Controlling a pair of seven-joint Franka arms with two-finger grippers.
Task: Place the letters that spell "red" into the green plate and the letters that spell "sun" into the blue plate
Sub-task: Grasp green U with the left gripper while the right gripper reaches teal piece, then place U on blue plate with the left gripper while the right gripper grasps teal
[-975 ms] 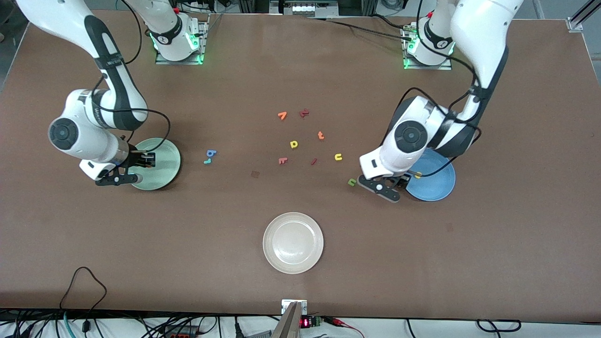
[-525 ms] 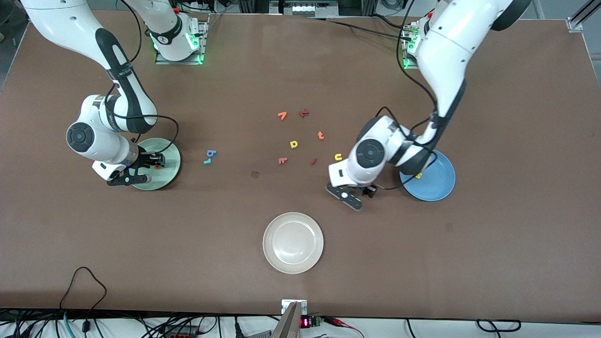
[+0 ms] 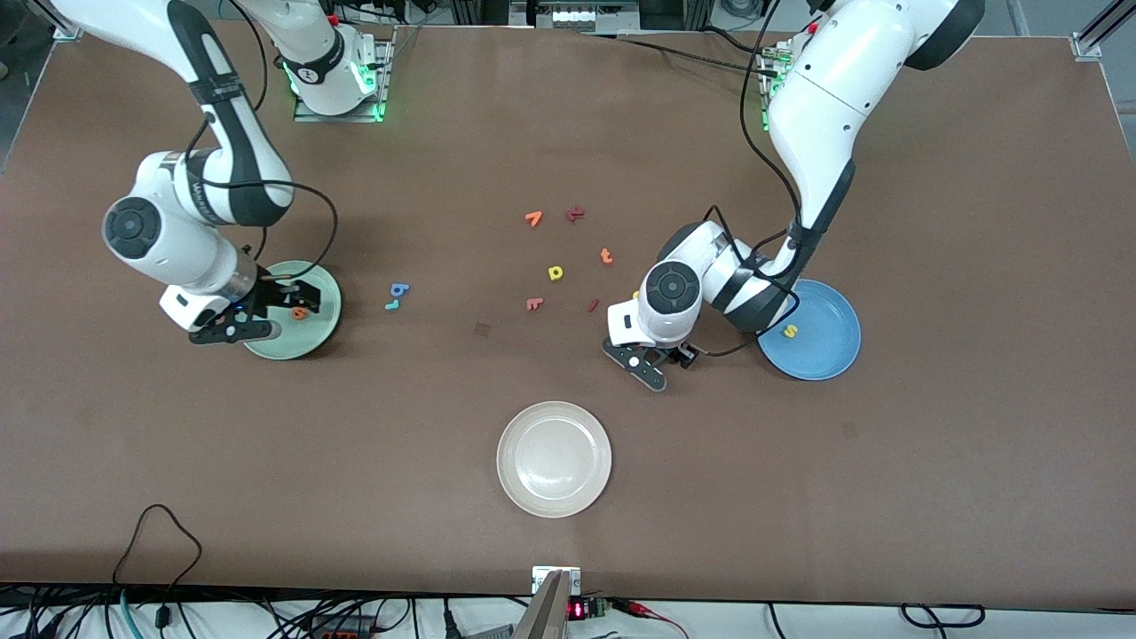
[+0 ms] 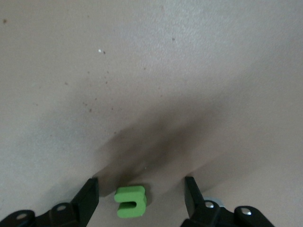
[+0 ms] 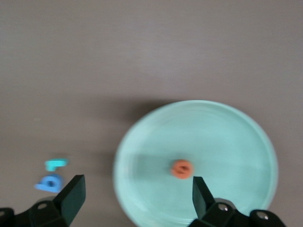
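Note:
The orange e [image 3: 300, 312] lies in the green plate [image 3: 321, 291]. My right gripper [image 3: 286, 300] hangs open just above that plate. The right wrist view shows the e [image 5: 182, 169] on the plate [image 5: 227, 137], and the blue d [image 5: 49, 183] and teal r [image 5: 57, 163] on the table beside it. The d [image 3: 399, 289] and r [image 3: 391, 304] lie together toward the table's middle. The yellow s [image 3: 789, 331] rests in the blue plate [image 3: 825, 355]. My left gripper [image 4: 140, 198] is low and open around the green n [image 4: 130, 201], its fingers apart from it. The yellow u [image 3: 636, 294] peeks out beside the left arm.
A cream-white plate [image 3: 554, 459] sits nearest the front camera. Loose letters lie mid-table: a yellow d/p shape [image 3: 556, 272], an orange t [image 3: 606, 256], an orange piece [image 3: 533, 217], dark red pieces [image 3: 575, 214] [image 3: 593, 305] and a reddish one [image 3: 533, 303].
My right gripper opened, let the orange e go onto the green plate and lifted a little. My left arm swung from the blue plate to the n, and its fingers narrowed somewhat.

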